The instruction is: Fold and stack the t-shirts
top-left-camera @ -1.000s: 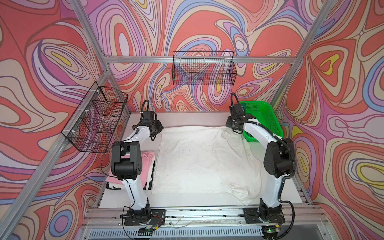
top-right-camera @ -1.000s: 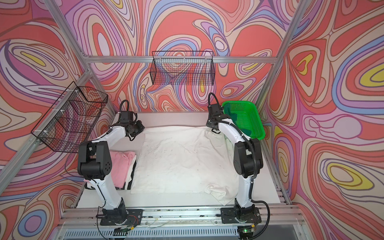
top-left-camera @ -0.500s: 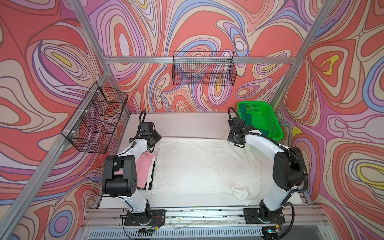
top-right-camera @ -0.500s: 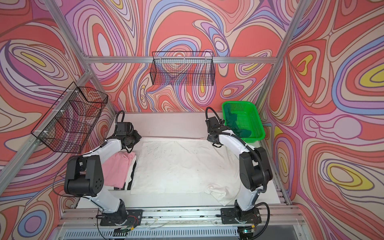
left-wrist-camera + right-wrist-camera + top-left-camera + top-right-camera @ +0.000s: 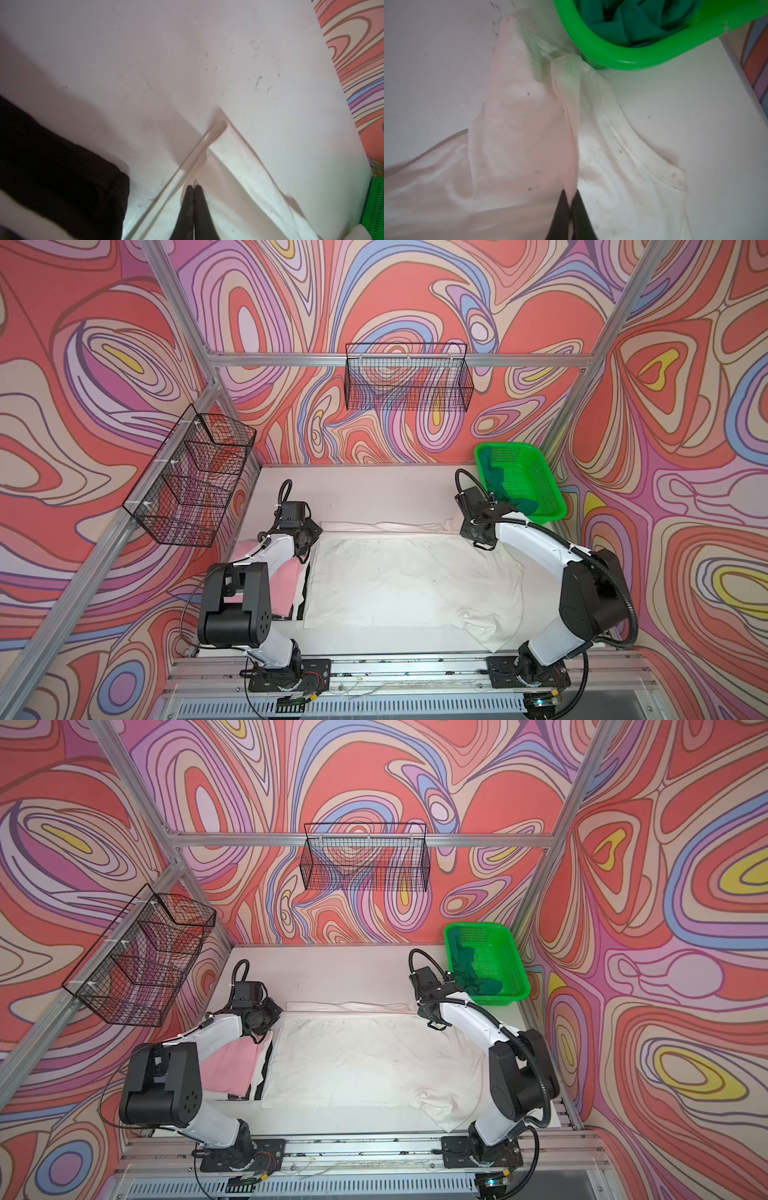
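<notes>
Left gripper (image 5: 194, 188) is pinching the white t-shirt (image 5: 407, 576) at its far-left edge, fingers pressed together. Right gripper (image 5: 571, 196) is pinching a far-right fold just beside the green basket (image 5: 515, 969). The shirt is lying spread mid-table, with the pink t-shirt (image 5: 286, 585) lying left of it.

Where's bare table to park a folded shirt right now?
Bare table between rear wall and white shirt: free. Thin front strip between that shirt and rail. Left side crowded: pink shirt. Right back corner: basket.
</notes>
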You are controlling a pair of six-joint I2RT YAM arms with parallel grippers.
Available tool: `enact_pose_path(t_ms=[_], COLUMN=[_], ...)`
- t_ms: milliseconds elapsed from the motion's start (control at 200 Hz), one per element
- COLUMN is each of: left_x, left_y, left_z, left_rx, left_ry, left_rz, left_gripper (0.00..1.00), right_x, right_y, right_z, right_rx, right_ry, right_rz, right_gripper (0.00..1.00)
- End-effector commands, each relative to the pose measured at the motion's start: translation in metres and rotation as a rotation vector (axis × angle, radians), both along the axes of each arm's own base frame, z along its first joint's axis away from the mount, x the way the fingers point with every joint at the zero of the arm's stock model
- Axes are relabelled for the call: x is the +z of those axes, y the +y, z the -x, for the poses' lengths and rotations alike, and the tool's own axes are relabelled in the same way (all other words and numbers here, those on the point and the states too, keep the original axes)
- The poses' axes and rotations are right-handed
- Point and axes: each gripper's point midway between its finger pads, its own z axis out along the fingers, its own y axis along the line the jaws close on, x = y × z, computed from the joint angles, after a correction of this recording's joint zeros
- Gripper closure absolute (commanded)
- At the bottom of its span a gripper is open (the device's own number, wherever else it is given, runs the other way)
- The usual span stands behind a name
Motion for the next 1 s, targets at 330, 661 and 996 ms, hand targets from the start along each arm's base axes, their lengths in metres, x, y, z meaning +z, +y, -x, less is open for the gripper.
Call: enact_pose_path(t_ms=[330,661,996], left_x=[-0.018,-0.021,-0.029], left_y=[-0.001,-0.002,0.000], left_z=[0.021,0.034,0.048], left_rx=[0.044,0.071,0.101], left_ry=[0.076,0.097,0.134], left_rz=[-0.015,-0.007,0.003], left_gripper=[1.00,1.00,1.00], right_x=[-0.026,-0.036,-0.048], right_y=[-0.005,-0.004,0.001], right_z=[0.049,0.067,0.075], right_rx=[-0.114,-0.157,-0.183], right_ry=[0.060,0.083,0.106], right_rz=[-0.062,-0.091,-0.118], right_gripper=[1.00,1.00,1.00])
